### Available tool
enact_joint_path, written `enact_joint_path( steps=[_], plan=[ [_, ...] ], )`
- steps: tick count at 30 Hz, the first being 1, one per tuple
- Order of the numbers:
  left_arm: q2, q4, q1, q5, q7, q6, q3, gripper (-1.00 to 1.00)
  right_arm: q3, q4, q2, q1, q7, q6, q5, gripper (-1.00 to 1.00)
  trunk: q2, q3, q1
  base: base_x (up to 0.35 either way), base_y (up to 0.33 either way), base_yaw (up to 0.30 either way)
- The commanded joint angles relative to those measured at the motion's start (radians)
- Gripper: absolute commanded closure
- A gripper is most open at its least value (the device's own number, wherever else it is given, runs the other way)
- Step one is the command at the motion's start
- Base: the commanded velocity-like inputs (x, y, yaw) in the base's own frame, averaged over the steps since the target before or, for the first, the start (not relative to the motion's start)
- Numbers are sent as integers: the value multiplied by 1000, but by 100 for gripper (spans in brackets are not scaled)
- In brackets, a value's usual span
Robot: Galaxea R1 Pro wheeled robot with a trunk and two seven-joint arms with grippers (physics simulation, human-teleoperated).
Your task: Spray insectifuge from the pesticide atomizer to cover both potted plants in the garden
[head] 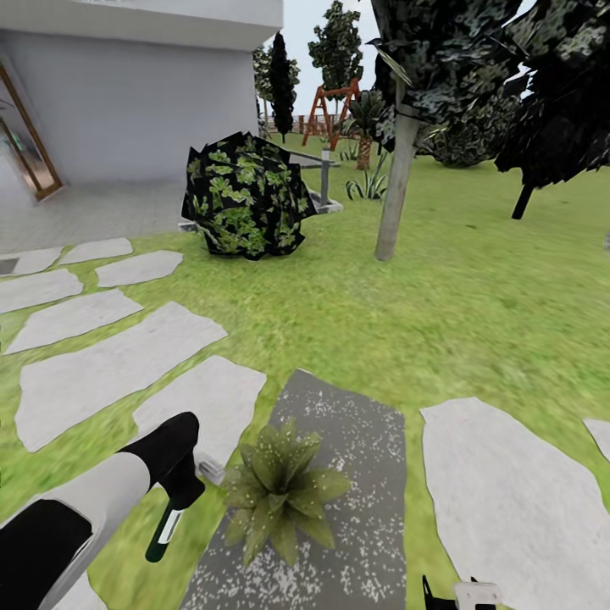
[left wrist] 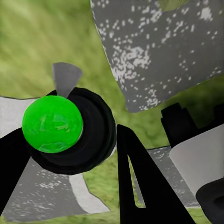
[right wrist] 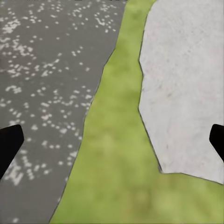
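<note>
Head view: left claw [head: 174, 487] closed on pesticide atomizer [head: 166, 527], which hangs below it over the grass; potted plant [head: 280, 490] just right of that claw on dark speckled stone [head: 356, 440]; right claw [head: 462, 595] barely in frame; left wrist view: atomizer's green cap [left wrist: 52, 124] clamped between black fingers [left wrist: 140, 186]; right wrist view: right claw fingertips [right wrist: 9, 147] spread wide, open, above grass strip [right wrist: 112, 154] between dark stone and pale stone [right wrist: 186, 84].

Green-and-white pesticide atomizer [head: 167, 527] hangs tilted beside one potted plant [head: 281, 489] — on grey stone.
</note>
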Motion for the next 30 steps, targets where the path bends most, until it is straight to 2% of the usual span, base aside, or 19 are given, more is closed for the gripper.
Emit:
enact_joint_path(
  steps=[1,10,21,30],
  plan=[
    [0,-2,0,-9,-11,3,-1,100,0,1,0,-1,-7,-2,7,-100,0,-1,0,14,-3,25],
    [-3,-2,0,-9,-10,2,-3,100,0,1,0,-1,-7,-2,7,-100,0,-1,0,54,-173,14],
    [1,-5,0,-9,-9,2,0,100,0,1,0,-1,-7,-2,7,-100,0,-1,0,-170,-242,248],
    [5,-5,0,-9,-9,2,2,100,0,1,0,-1,-7,-2,7,-100,0,-1,0,-10,-270,81]
  ],
)
